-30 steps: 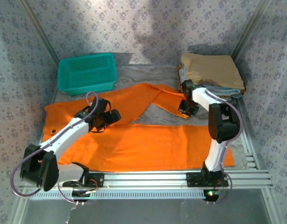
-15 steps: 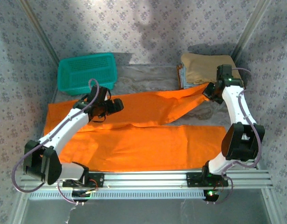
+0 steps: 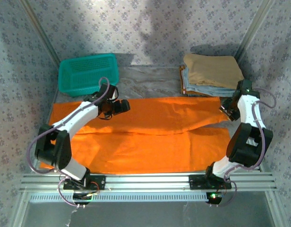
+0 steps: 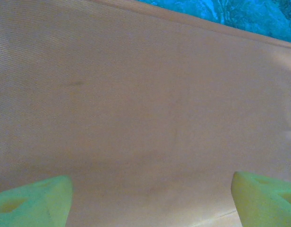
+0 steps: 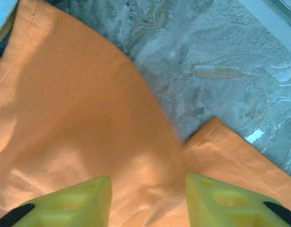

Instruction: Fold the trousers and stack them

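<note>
From above, one pair of bright orange cloth trousers (image 3: 150, 127) lies flat across the marbled table (image 3: 145, 79), near one teal plastic basket (image 3: 88, 73) and one pile of folded garments (image 3: 212, 73). The wrist views show the left gripper (image 4: 150, 194) wide open and the right gripper (image 5: 148, 189) parted, each over orange cloth and gripping nothing.

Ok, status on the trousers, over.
Left gripper open over the cloth. Right gripper open above the leg end. Trousers spread flat, legs side by side, unfolded. Folded pile sits just beyond it.

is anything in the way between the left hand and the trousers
Nothing visible. The left hand hangs open straight over the trousers, with flat orange cloth beneath it. The teal basket lies past the cloth's far edge.
</note>
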Controlling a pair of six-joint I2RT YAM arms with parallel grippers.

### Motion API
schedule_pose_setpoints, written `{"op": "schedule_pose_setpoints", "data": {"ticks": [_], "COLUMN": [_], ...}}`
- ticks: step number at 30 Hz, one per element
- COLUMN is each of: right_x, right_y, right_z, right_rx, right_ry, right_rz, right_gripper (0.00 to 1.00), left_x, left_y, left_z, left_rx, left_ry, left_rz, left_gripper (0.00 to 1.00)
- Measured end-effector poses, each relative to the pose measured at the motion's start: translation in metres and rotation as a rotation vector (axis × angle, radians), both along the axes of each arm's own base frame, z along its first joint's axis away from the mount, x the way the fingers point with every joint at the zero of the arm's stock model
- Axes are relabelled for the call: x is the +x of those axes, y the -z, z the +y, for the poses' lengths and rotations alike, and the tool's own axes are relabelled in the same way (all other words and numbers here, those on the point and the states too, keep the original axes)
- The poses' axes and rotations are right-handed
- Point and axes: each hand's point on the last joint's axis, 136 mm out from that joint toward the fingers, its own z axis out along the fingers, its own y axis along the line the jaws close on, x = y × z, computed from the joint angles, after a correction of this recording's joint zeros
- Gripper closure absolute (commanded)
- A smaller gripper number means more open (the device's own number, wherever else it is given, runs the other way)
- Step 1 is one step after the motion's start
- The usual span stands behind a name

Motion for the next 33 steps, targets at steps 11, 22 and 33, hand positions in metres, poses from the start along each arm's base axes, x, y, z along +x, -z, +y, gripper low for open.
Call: {"op": "schedule_pose_setpoints", "data": {"ticks": [11, 22, 33], "right_x": [0.023, 0.059, 0.082], "right_y": [-0.011, 0.104, 0.102], "right_z": [0.072, 0.130, 0.132], "right_rx": [-0.064, 0.081, 0.104], "right_ry": [-0.215, -0.330, -0.330], "right_rz": [-0.053, 0.150, 0.100], "right_gripper": [0.79, 0.99, 0.97], "left_x": [0.028, 0.062, 0.102], "left_y": [0.034, 0.084, 0.077], "left_z": [-0.006, 0.046, 0.041], "left_rx": [0.023, -0.001, -0.021], "left_ry": [-0.020, -0.205, -0.157], "left_rz": [0.068, 0.172, 0.124], "left_gripper": [0.11, 0.11, 0.09]}}
